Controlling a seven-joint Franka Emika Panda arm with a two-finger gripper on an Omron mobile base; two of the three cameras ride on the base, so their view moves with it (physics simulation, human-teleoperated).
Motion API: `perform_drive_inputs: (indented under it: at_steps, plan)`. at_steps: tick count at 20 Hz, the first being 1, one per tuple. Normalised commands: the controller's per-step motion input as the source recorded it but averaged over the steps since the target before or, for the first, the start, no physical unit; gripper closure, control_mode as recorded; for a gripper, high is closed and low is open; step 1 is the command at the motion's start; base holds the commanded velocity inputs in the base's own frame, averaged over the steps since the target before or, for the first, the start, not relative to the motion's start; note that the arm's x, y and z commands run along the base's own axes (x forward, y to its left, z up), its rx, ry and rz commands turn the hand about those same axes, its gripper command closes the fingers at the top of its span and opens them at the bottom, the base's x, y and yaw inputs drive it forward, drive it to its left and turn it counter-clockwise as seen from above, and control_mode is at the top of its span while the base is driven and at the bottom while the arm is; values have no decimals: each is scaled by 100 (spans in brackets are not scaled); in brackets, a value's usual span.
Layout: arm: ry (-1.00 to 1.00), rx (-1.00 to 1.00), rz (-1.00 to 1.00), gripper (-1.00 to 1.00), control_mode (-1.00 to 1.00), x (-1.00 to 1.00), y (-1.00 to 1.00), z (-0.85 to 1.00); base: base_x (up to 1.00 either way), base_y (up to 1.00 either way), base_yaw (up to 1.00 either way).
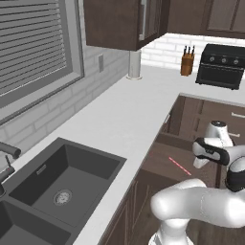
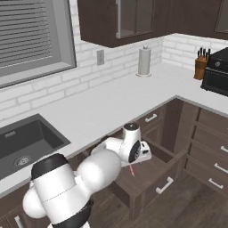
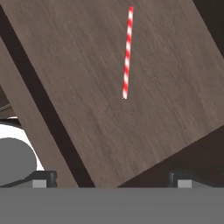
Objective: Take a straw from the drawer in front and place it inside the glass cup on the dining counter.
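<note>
while the drawer [image 2: 153, 176] stands pulled out from under the white desk [image 1: 119, 119], the straw [image 3: 127, 52] lies flat on its wooden floor, red and white stripes plain against the dark brown grain; in the hand view the straw sits in the upper middle, lying lengthwise, well clear of both finger tips; the fingers [image 3: 43, 178] are spread wide and released, one tip at the lower left and the other at the lower right, with nothing between them; the gripper [image 3: 111, 180] hangs above the drawer floor, apart from the straw; in the left base view the straw shows as a short red line on the drawer floor, just left of the white hand; in the right base view a red end of the straw peeks out just below the hand, inside the open drawer; the drawer front carries a slim silver handle [image 2: 164, 185]; on the desk to the left lies a dark sink [image 1: 57, 189]; toward the far corner stand a paper towel roll [image 2: 144, 61], a knife block [image 1: 187, 62] and a black oven [image 1: 221, 65]; dark cabinets [image 1: 122, 21] hang above, beside a window with blinds [image 1: 33, 40].
</note>
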Motion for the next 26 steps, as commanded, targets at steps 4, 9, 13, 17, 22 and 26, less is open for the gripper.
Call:
perform_drive_inputs:
  at_steps: [4, 9, 13, 17, 22, 26]
  plan:
    - [1, 0, -2, -100, -100, 44, 41, -2, 0, 0, 0]
    - [0, 2, 0, -100, -100, 20, 18, -27, 0, 0, 0]
    - [-6, 4, 0, -100, -100, 9, 4, -37, 0, 0, 0]
    - [-1, 6, -2, -100, -100, 25, 9, -23, 0, 0, 0]
    - [0, 0, -4, -100, -100, 40, 10, -8, 0, 0, 0]
    - [0, 0, -1, -100, -100, 22, -1, -18, 0, 0, 0]
